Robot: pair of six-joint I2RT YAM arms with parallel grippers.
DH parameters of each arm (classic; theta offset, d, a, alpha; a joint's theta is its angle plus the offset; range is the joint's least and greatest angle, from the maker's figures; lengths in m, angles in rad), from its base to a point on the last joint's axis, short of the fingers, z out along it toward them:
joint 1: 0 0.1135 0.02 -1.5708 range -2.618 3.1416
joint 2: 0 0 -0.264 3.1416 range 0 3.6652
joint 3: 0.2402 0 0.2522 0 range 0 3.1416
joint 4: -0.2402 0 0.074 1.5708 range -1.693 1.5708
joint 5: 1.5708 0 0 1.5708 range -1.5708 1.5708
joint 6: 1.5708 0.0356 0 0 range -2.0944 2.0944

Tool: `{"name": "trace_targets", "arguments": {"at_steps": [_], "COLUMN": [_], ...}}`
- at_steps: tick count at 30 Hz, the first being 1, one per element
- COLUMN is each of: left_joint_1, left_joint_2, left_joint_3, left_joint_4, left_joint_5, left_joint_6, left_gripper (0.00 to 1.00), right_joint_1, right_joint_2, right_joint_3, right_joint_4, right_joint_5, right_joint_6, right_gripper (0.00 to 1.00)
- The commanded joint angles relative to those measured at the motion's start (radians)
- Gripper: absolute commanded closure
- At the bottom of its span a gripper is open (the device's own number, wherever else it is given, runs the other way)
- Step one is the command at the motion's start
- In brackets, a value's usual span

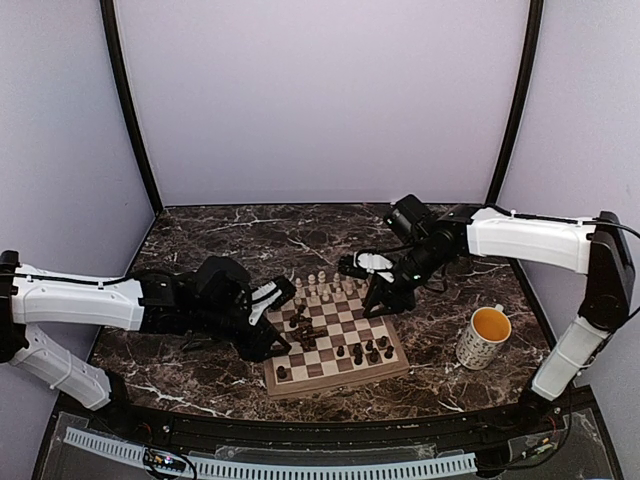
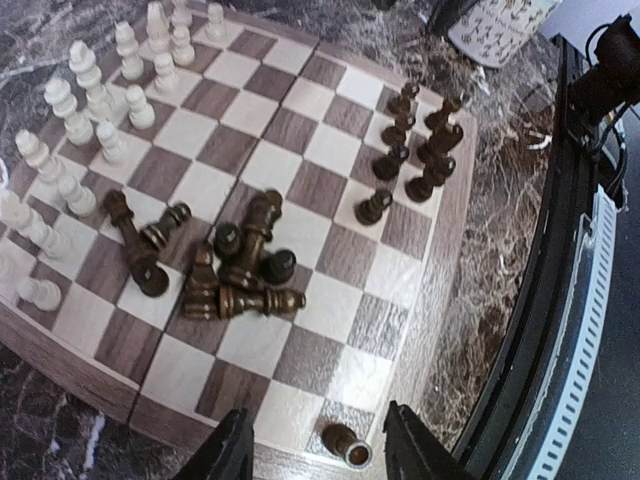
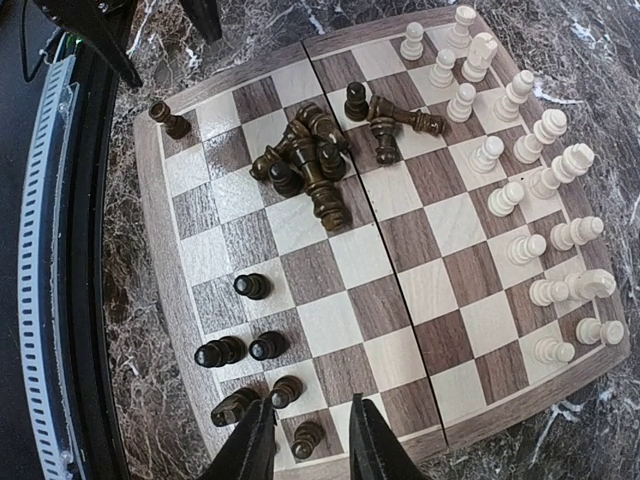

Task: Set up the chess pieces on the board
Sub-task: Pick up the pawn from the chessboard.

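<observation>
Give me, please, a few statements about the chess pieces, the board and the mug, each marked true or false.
1. The pale pieces are gathered along one side of the board. True.
2. A heap of dark pieces lies toppled on the board. True.
3. The mug stands on the board. False: the mug stands on the table, beside the board.
4. No dark piece stands upright. False: upright dark pieces stand near one edge of the board.

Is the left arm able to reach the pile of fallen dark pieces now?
Probably yes: the left gripper hovers open over the board's edge, and only bare squares lie between it and the pile.
</observation>
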Motion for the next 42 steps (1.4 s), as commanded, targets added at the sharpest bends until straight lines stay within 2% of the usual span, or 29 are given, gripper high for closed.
{"name": "trace_targets", "arguments": {"at_steps": [1, 4, 8, 13, 18, 22, 32, 42], "left_joint_1": [-0.013, -0.012, 0.010, 0.109, 0.192, 0.211, 0.223, 0.223], "left_joint_2": [0.016, 0.042, 0.055, -0.006, -0.098, -0.125, -0.129, -0.118], "left_joint_3": [0.022, 0.071, 0.087, -0.013, -0.044, -0.062, -0.082, -0.081], "left_joint_4": [-0.097, -0.116, -0.115, -0.027, -0.008, 0.004, 0.038, 0.047], "left_joint_5": [-0.041, -0.164, -0.222, -0.235, -0.263, -0.273, -0.251, -0.237], "left_joint_6": [-0.007, -0.006, -0.024, -0.100, -0.155, -0.159, -0.162, -0.159], "left_gripper": [0.53, 0.55, 0.57, 0.57, 0.53, 0.52, 0.51, 0.51], "right_joint_1": [0.005, 0.022, 0.063, 0.119, 0.183, 0.215, 0.241, 0.252], "right_joint_2": [0.035, 0.069, 0.150, 0.261, 0.372, 0.450, 0.494, 0.479], "right_joint_3": [0.054, 0.078, 0.132, 0.238, 0.340, 0.424, 0.463, 0.458], "right_joint_4": [0.023, 0.017, 0.022, -0.018, -0.054, -0.110, -0.116, -0.121], "right_joint_5": [-0.010, -0.013, 0.021, 0.037, 0.087, 0.095, 0.132, 0.137], "right_joint_6": [-0.004, -0.007, 0.009, 0.004, -0.014, -0.030, -0.021, -0.017], "right_gripper": [0.73, 0.73, 0.73, 0.73, 0.72, 0.72, 0.72, 0.90]}}
